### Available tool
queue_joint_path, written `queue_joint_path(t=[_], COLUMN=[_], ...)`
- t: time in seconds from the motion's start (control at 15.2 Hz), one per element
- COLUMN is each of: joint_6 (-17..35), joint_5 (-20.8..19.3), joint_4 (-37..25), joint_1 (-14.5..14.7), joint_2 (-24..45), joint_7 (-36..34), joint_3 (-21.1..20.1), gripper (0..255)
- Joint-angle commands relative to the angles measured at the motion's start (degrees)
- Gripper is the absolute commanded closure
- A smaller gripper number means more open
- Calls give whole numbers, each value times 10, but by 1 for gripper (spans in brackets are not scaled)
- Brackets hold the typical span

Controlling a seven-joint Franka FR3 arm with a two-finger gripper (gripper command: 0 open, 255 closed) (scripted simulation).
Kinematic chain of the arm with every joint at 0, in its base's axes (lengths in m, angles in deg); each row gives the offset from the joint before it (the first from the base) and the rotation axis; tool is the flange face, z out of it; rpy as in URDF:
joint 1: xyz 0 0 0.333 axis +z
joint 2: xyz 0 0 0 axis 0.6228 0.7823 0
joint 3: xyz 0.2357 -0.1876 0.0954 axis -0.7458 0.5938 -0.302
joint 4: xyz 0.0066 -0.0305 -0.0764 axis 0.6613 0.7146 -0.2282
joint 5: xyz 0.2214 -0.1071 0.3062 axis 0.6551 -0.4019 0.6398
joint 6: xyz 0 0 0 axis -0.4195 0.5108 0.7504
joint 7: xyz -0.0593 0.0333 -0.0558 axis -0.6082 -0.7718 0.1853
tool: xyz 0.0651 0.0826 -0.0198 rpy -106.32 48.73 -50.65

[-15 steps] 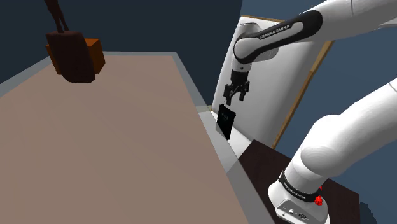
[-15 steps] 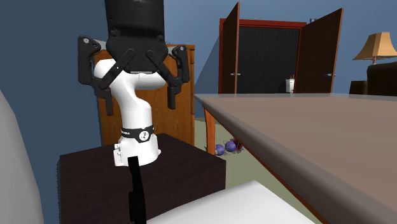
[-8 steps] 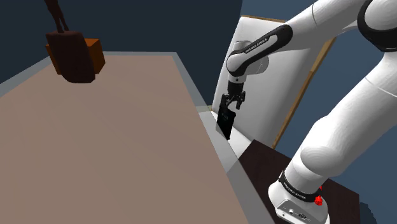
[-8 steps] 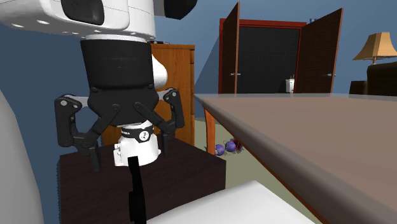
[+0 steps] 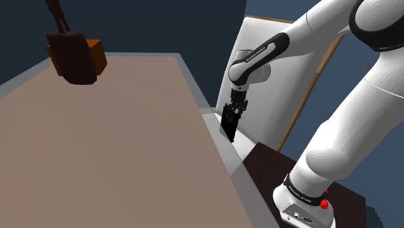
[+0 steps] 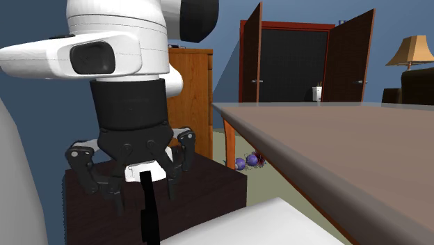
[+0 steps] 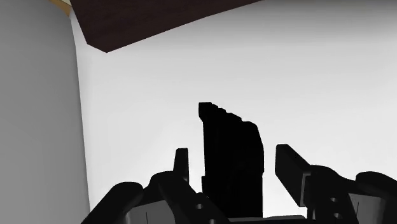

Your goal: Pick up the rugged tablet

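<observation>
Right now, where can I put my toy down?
The brown table is bare from its near edge to the dark brown thing by its far corner. Crowded: the white surface beside it, where the open gripper straddles the upright black tablet.

The tablet point(image 5: 229, 123) stands on edge on a slab point(image 6: 278, 223) just beside the table point(image 5: 97, 142), off its long side. The gripper point(image 7: 233, 159) sits over the tablet, with a finger on either side (neither touching). The stand point(image 5: 269, 162) is also beside the table, past the slab. Balls point(image 6: 247, 161) lie under the table, and a lamp point(image 6: 412, 50) stands beyond its far end.
</observation>
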Motion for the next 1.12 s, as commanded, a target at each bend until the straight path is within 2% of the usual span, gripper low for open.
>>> queue_joint_path(t=[0.0,0.53,1.06], joint_6=[1,2,-66], joint_5=[0,1,-15], joint_4=[0,0,-24], joint_1=[0,0,-3], joint_2=[1,2,-44], joint_7=[0,0,-14], joint_3=[0,0,-4], gripper=[255,255,255])
